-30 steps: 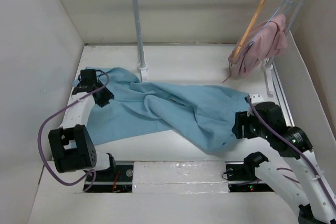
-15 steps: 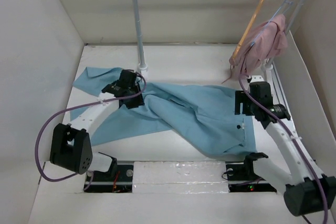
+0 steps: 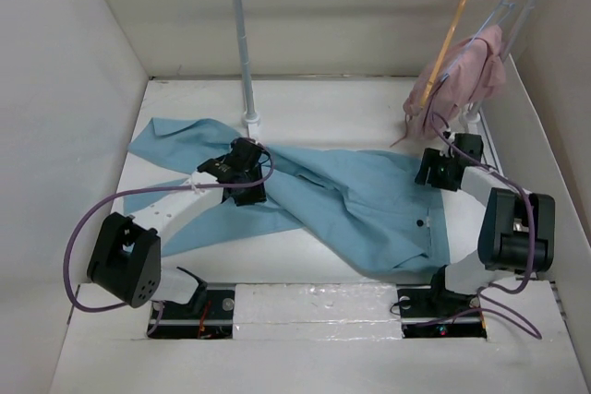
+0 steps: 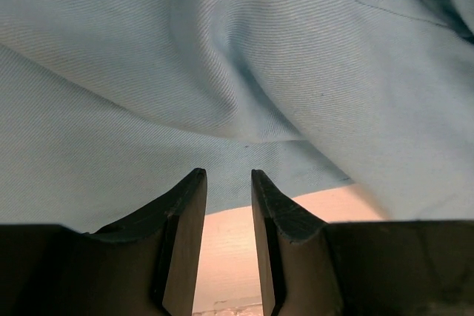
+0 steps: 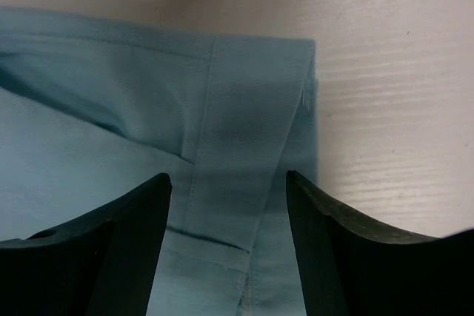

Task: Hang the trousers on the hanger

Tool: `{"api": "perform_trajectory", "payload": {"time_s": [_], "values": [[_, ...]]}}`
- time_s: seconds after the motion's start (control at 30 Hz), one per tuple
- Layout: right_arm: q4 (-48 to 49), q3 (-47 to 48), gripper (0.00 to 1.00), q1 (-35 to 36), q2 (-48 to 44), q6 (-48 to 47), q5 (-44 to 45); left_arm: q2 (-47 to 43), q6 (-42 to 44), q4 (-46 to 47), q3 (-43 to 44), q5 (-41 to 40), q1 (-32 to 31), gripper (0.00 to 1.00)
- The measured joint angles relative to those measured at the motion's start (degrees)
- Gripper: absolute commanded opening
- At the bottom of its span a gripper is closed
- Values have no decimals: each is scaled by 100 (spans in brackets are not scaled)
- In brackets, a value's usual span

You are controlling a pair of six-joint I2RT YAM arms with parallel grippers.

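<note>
The light blue trousers lie flat across the table, legs to the left, waistband at the right. The tan wooden hanger hangs by its metal hook from the rail at the back right. My left gripper is low over the legs near the middle. In the left wrist view it is narrowly open, nothing between the fingers, with blue cloth just ahead. My right gripper is wide open over the waistband's far corner, which lies between its fingers.
A pink garment hangs on a thin wire hanger beside the wooden one. The rack's upright pole stands at the back centre with its foot beside the trousers. White walls close in the table on the left, back and right.
My left gripper has moved right from the trouser hem to the middle of the legs. My right gripper has swung back from the near right to the waistband's far corner.
</note>
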Motion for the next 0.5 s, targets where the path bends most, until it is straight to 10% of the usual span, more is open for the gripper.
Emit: {"api": "perform_trajectory", "payload": {"time_s": [0.13, 0.3, 0.5], "values": [[70, 162, 63, -42, 72, 240, -107, 0, -59, 11, -168, -44, 0, 26], [50, 262, 12, -136, 334, 382, -85, 48, -116, 96, -186, -42, 0, 26], [42, 310, 0, -389, 407, 511, -225, 74, -127, 162, -188, -42, 116, 25]]}}
